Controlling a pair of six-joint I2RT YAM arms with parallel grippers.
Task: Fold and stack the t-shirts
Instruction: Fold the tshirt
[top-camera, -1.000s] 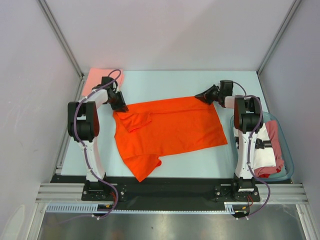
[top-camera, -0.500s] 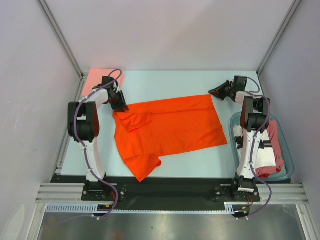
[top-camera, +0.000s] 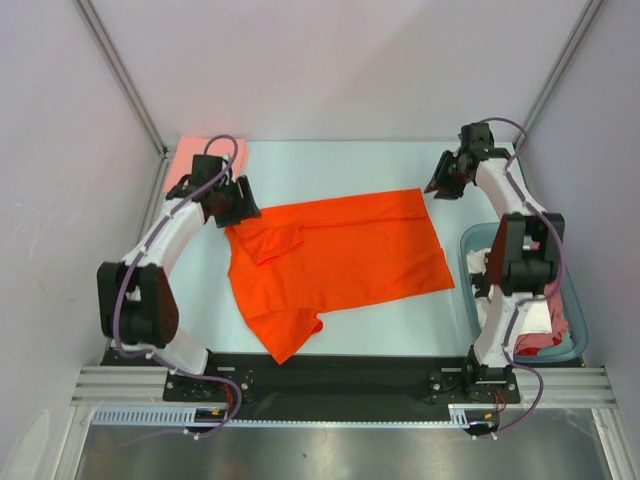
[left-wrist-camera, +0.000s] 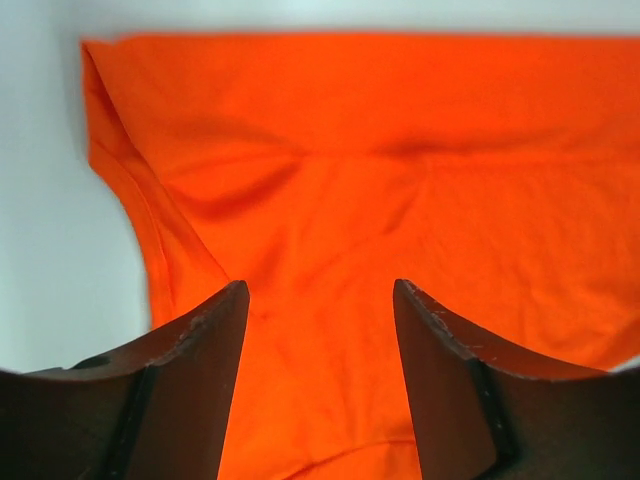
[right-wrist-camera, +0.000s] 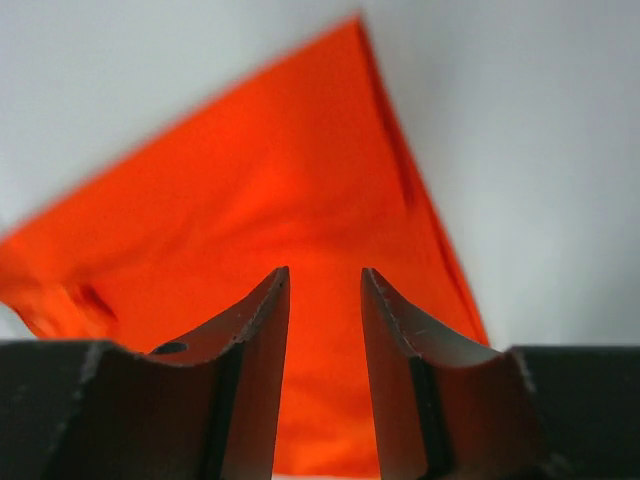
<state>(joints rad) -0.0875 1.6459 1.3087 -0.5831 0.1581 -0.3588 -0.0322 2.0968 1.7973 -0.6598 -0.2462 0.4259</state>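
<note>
1. The orange-red t-shirt (top-camera: 340, 255) lies spread flat in the middle of the table (top-camera: 330, 165) with its hem toward the right. One sleeve (top-camera: 272, 240) is doubled back over the chest, and the other sleeve (top-camera: 285, 338) trails toward the near edge.
2. The left gripper (top-camera: 238, 207) hangs at the shirt's far-left corner. Its wrist view shows the fingers (left-wrist-camera: 205, 340) spread wide with nothing between them, only cloth below.
3. The right gripper (top-camera: 438, 186) sits beside the far hem corner. Its fingers (right-wrist-camera: 255, 330) are parted by a narrower gap that is also empty. The wrist view is blurred, but the tips are clear of the cloth.
4. The shirt is light, limp cloth that will drape, crease and drag on the table. It is best pinched at the corners of one long edge, through both layers, with both arms together. A grip mid-panel would likely bunch it.
5. A salmon-pink shirt (top-camera: 192, 156) lies at the far-left corner. White and red shirts (top-camera: 545, 325) sit in the tub (top-camera: 578, 300).
</note>
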